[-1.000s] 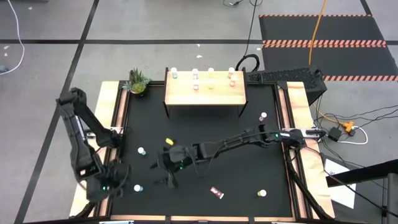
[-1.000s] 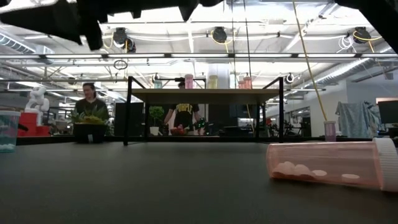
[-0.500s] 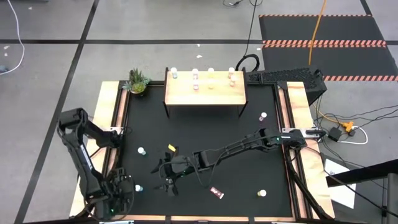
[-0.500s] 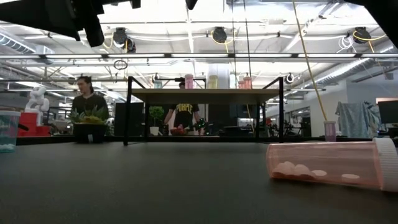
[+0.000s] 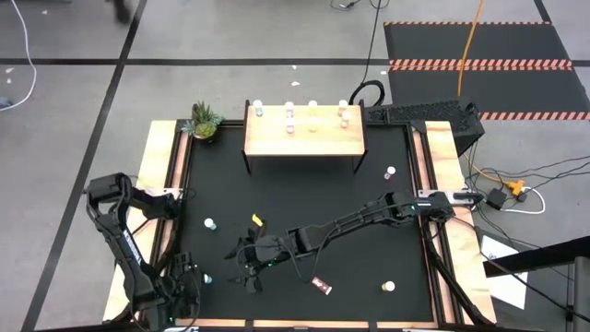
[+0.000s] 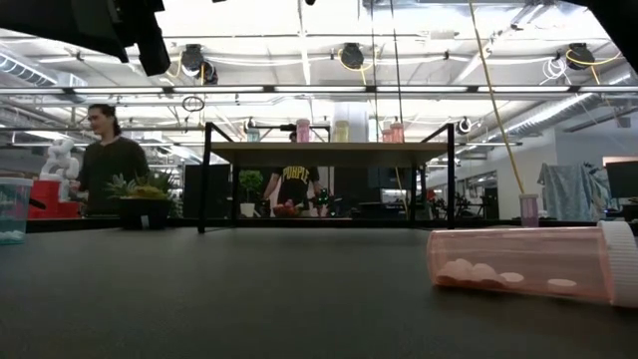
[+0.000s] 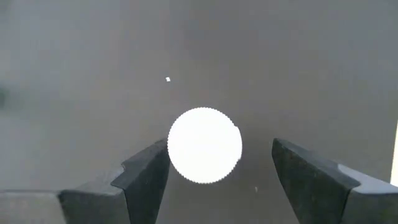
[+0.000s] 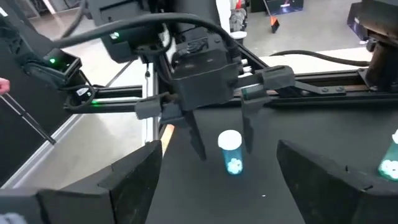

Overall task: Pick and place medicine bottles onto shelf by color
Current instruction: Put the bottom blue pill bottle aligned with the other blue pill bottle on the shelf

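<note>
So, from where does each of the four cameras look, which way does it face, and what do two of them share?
High view: above the table, facing straight down; both arms, shelf.
Low view: table height, facing level toward the shelf; a lying pink bottle near, people behind.
Left wrist view: above a white bottle cap, facing down; own open left gripper.
Right wrist view: low, facing the left gripper; own open right gripper.
Shared: both wrist views show the same blue bottle.

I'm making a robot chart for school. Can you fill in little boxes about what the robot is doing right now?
left gripper: open, fingers either side of a blue bottle, not gripping
right gripper: open, low over the mat beside it
shelf: several bottles along its back edge
pink bottle: lying on its side, pills inside
plant: left of the shelf
</note>
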`<action>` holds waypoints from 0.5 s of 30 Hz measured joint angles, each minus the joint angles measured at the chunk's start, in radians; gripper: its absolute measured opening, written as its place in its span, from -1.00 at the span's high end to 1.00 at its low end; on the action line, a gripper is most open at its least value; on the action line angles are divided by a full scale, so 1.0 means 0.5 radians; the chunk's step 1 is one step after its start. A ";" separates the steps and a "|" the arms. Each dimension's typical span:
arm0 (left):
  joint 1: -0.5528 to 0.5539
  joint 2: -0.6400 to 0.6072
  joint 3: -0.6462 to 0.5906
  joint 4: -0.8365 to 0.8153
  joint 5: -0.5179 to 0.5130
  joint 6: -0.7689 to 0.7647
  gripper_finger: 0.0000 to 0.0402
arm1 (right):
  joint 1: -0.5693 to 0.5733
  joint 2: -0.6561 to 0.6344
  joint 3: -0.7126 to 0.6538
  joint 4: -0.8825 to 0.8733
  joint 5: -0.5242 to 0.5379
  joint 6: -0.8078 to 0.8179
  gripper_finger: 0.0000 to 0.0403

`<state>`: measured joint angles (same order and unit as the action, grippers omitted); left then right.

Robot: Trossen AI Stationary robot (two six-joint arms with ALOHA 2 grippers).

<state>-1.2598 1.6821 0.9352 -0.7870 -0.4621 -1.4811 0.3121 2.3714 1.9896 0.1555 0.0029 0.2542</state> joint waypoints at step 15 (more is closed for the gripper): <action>0.001 0.025 -0.139 0.128 -0.075 -0.203 0.49 | 0.018 0.000 0.000 0.009 -0.004 0.103 -0.55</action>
<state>-1.2594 1.6946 0.8658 -0.7229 -0.4995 -1.5826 0.3210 2.3714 1.9896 0.1600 0.0010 0.3059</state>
